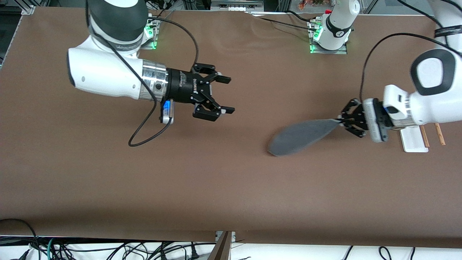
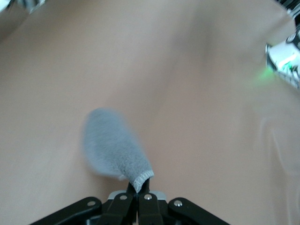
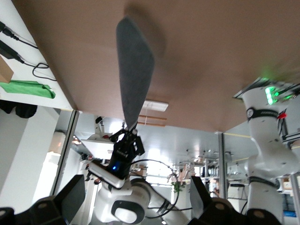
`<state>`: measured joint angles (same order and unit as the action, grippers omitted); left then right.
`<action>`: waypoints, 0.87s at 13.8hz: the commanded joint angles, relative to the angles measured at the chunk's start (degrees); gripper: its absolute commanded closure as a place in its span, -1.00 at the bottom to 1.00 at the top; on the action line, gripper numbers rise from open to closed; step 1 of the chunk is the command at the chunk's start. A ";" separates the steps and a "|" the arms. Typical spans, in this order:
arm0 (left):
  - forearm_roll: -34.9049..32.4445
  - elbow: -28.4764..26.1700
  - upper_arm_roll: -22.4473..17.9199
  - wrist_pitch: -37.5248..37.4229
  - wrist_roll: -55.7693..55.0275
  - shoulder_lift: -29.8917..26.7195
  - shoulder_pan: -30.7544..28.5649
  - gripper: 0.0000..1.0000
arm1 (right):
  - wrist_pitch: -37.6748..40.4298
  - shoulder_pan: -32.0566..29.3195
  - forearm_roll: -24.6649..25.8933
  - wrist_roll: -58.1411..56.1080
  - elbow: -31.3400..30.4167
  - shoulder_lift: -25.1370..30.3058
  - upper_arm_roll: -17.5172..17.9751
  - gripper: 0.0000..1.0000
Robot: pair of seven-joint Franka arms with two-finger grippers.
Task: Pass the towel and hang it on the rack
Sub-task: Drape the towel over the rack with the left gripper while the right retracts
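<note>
The dark grey towel (image 1: 301, 137) hangs out sideways over the table, toward the right arm. My left gripper (image 1: 339, 121) is shut on one of its corners. In the left wrist view the fingers (image 2: 139, 187) pinch the pale stitched edge of the towel (image 2: 112, 147). The rack (image 1: 415, 139) stands under the left wrist, showing its white base and two wooden dowels (image 1: 439, 133). My right gripper (image 1: 228, 95) hovers open and holding nothing over the right arm's half of the table. Its view shows the towel (image 3: 134, 75), the left gripper (image 3: 127, 136) and the rack (image 3: 154, 105).
A black cable (image 1: 144, 141) loops from the right wrist in the air above the brown table (image 1: 216, 187). The two arm bases (image 1: 328, 47) stand along the edge farthest from the front camera. Loose cables (image 1: 108, 249) lie below the table's near edge.
</note>
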<state>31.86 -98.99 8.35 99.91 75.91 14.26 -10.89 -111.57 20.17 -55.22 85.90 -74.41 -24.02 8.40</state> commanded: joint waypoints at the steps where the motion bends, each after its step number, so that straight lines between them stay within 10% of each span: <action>1: -9.14 9.83 0.53 -7.78 0.38 2.43 -5.87 1.00 | 11.42 -0.40 5.20 -7.46 0.06 2.74 -5.56 -0.98; 6: -23.29 16.19 0.53 -17.55 0.73 7.01 -16.34 1.00 | 26.12 -0.93 15.82 -26.97 -2.66 8.18 -13.31 -0.98; 12: -37.12 16.46 0.53 -16.69 0.90 9.28 -28.37 1.00 | 30.19 -4.88 41.73 -59.83 -12.58 17.32 -13.58 -0.98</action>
<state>-2.70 -84.95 7.97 84.00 76.21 21.10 -35.33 -81.07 16.36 -19.42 34.74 -81.18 -11.74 -5.60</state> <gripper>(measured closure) 0.978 0.004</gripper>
